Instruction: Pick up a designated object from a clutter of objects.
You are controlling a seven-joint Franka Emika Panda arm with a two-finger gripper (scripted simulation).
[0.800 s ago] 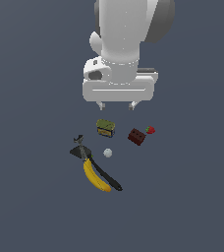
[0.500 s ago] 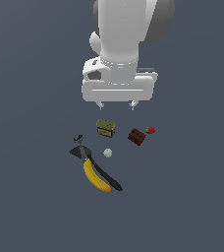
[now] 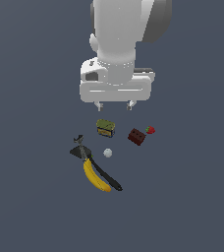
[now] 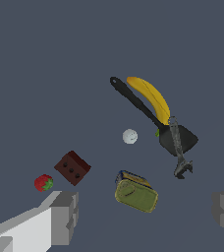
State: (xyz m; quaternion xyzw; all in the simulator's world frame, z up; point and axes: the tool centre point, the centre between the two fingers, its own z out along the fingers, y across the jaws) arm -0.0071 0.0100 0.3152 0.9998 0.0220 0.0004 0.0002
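A flat, dark slate-blue tabletop (image 3: 30,197) fills both views with nothing behind it. The end effector (image 3: 116,105) hangs well above the clutter with its 2 fingers spread wide and nothing between them. The pale ball (image 3: 107,153) lies apart from everything, between the olive-yellow can (image 3: 105,128) and the yellow banana (image 3: 95,176), with the dark red-brown block (image 3: 136,137) off toward the exterior view's right.

The ball looks smooth, hard and very light, so it will likely roll or squirt away if nudged off-centre. The fingers should close across its widest part, squarely and low.

The black-handled tool (image 3: 104,175) runs alongside the banana, with a grey wrench (image 3: 79,143) by its head; both sit near the ball, the can sits just behind it. The red strawberry (image 3: 150,130) beside the block is well clear. Open tabletop rings the ball, so a straight descent looks unobstructed.
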